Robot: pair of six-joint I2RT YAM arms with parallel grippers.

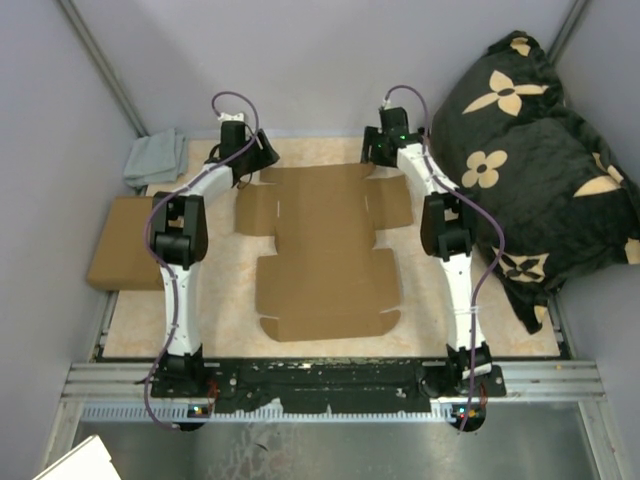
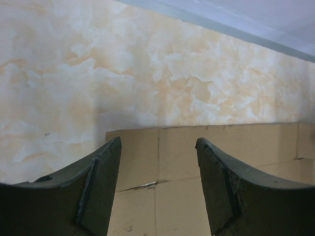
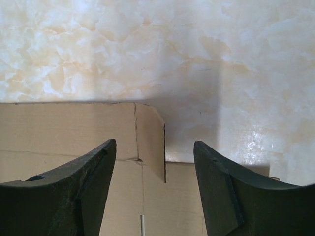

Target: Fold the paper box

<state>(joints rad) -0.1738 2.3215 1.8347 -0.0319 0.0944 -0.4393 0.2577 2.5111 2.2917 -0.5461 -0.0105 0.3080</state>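
Overhead, the box lies unfolded and flat in the middle of the table. The left gripper is over the box's far left corner, jaws spread, holding nothing. The right gripper is over the far right corner, jaws likewise spread and empty.

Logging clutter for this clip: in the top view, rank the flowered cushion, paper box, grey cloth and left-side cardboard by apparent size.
Largest to smallest:
flowered cushion, perhaps nearer the camera
paper box
left-side cardboard, partly hidden
grey cloth
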